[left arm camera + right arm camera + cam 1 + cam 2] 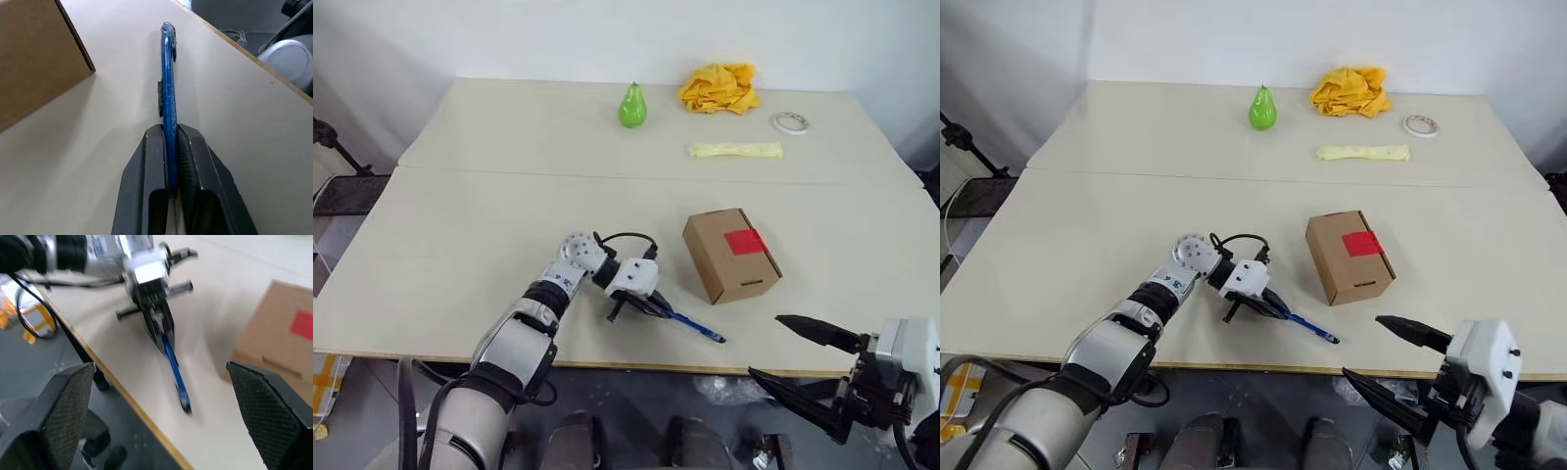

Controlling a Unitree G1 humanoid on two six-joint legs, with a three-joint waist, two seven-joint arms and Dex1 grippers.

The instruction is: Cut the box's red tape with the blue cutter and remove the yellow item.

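The brown box (731,255) sits on the table with the red tape (745,241) on its top face. Just left of it, near the front edge, lies the blue cutter (695,326), pointing toward the right. My left gripper (654,306) is shut on the cutter's rear end; the left wrist view shows both fingers (149,161) pressed against the blue cutter (168,98). My right gripper (790,357) hangs open off the table's front edge, right of the cutter. The yellow item is in view.
At the back of the table lie a green pear (632,106), a yellow-orange cloth heap (719,88), a pale yellow strip (735,150) and a tape roll (791,121). The table's front edge (636,366) runs just below the cutter.
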